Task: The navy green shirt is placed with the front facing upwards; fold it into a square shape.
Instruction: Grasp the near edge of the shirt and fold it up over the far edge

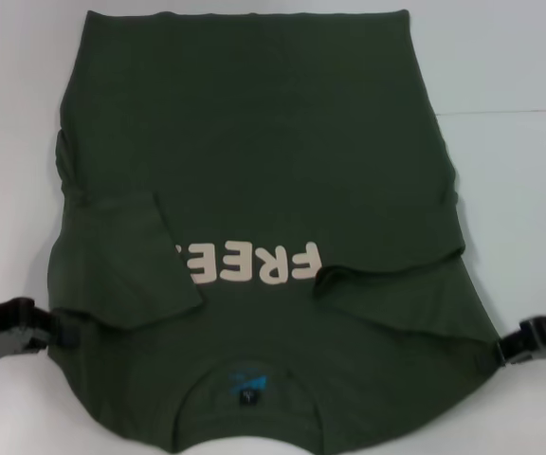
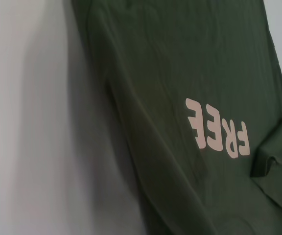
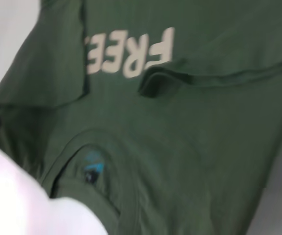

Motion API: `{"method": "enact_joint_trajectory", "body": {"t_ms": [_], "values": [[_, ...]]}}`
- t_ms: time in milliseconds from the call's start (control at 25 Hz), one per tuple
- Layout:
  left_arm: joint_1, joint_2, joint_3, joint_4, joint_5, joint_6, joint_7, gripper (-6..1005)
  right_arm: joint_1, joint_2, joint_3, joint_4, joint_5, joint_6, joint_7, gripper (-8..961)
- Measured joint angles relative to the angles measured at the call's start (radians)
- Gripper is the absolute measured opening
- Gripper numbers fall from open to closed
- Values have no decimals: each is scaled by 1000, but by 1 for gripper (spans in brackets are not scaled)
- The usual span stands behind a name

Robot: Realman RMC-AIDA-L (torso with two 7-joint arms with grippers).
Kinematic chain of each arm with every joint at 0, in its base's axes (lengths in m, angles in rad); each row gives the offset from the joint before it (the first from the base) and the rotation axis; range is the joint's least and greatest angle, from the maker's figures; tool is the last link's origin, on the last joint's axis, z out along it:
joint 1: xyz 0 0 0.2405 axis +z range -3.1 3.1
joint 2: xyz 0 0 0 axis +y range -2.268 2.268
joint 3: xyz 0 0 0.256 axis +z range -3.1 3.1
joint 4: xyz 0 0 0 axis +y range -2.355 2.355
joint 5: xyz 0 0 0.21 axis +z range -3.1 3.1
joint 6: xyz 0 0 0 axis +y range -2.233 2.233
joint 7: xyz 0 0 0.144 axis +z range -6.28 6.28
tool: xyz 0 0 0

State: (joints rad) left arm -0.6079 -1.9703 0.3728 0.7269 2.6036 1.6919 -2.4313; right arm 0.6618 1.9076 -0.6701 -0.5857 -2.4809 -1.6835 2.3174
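The navy green shirt [image 1: 254, 161] lies flat on the white table [image 1: 519, 57], front up, with the cream "FREE" lettering [image 1: 254, 263] showing. Its collar and blue neck label [image 1: 250, 384] are at the near edge, and both sleeves are folded inward over the chest. My left gripper [image 1: 57, 328] sits at the shirt's left shoulder edge, touching the cloth. At the right shoulder edge my right gripper [image 1: 497, 353] also meets the cloth. The left wrist view shows the shirt [image 2: 180, 73] and its lettering. The right wrist view shows the collar and label [image 3: 93, 166].
Bare white table surrounds the shirt on the left [image 1: 8, 142] and right. A thin seam line [image 1: 510, 112] crosses the table at the far right. The shirt's hem [image 1: 245, 13] lies at the far edge of the view.
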Motion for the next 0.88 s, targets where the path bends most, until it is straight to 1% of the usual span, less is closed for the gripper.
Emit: {"method": "enact_joint_trajectory", "body": {"t_ms": [280, 520, 720, 880], "values": [[30, 2, 0, 18, 12, 144, 8, 45, -18, -4, -13, -1, -54, -150, -159, 52], [48, 2, -5, 18, 19, 256, 9, 45, -33, 3, -24, 7, -107, -191, -250, 52], [54, -4, 2, 14, 40, 287, 10, 44, -36, 7, -37, 12, -122, -202, -265, 52], [52, -3, -12, 12, 31, 279, 19, 44, -36, 8, 7, 3, -103, -195, -271, 52]]}}
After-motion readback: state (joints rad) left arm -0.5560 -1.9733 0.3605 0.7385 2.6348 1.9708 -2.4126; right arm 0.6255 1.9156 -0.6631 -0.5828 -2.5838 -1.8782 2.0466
